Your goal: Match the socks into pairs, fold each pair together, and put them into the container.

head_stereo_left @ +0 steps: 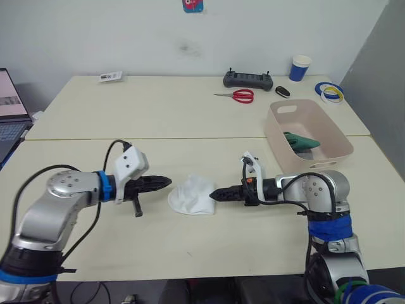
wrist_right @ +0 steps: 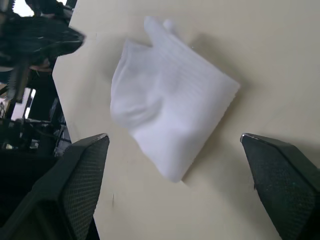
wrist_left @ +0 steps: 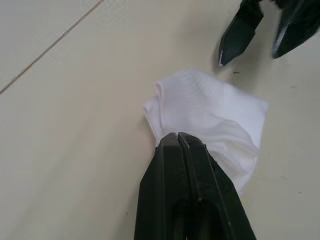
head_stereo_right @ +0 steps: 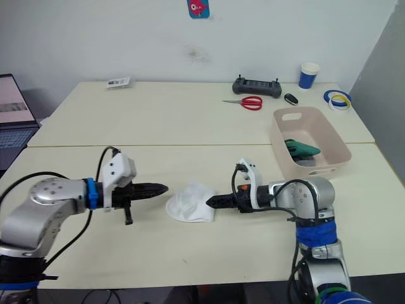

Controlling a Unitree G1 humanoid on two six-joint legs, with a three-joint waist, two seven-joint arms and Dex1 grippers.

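A folded bundle of white socks [head_stereo_left: 193, 195] lies on the near table between my two grippers. My left gripper [head_stereo_left: 167, 182] is shut, its tip at the bundle's left edge [wrist_left: 210, 107], with no fabric visible between the fingers. My right gripper [head_stereo_left: 214, 194] points at the bundle's right side and stands open, its fingers [wrist_right: 87, 165] spread wider than the bundle. The pale pink container [head_stereo_left: 273, 126] sits at the right and holds dark green socks [head_stereo_left: 302, 140], with something grey [head_stereo_left: 305, 152] beside them.
On the far table lie red scissors [head_stereo_left: 239, 95], a black controller [head_stereo_left: 248, 79], a black key fob [head_stereo_left: 283, 91], a blue paper cup [head_stereo_left: 301, 68], tape rolls [head_stereo_left: 330, 92] and a small card [head_stereo_left: 111, 76]. A laptop [head_stereo_left: 9, 107] sits at the left edge.
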